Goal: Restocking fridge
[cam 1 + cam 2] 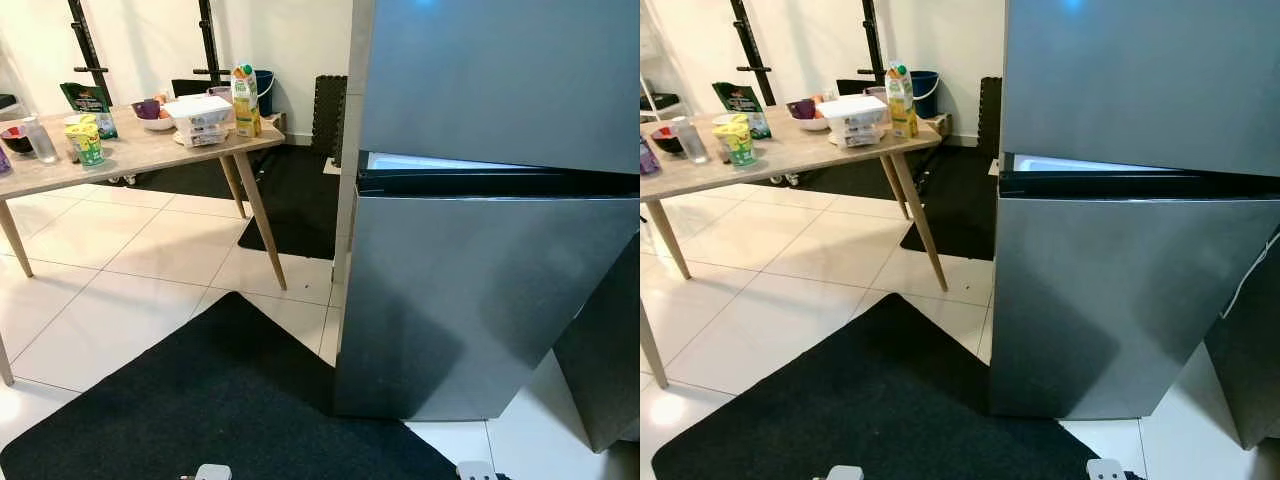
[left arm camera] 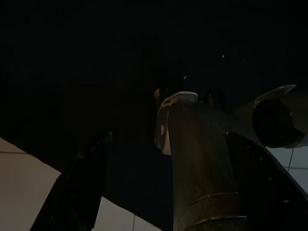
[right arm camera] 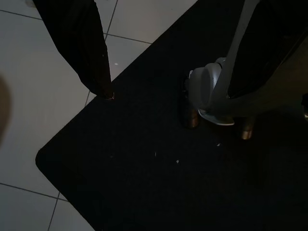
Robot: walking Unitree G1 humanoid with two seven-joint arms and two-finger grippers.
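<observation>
Standing before the steel fridge (image 1: 480,290), with its doors slightly ajar along the dark seam between them.

Left of the fridge, well apart, a wooden bench (image 1: 150,150) carries a juice carton (image 1: 244,100), a white container (image 1: 200,115), a bowl (image 1: 155,120), a green cup (image 1: 87,140) and a clear glass (image 1: 40,140). A black mat (image 1: 230,400) lies on the tiled floor (image 1: 150,270) at the fridge's foot. Left tool (image 2: 139,192): dark, fingers seemingly apart, state cannot be told. Right tool (image 3: 163,62) hangs over the mat, fingers spread, holding nothing.
</observation>
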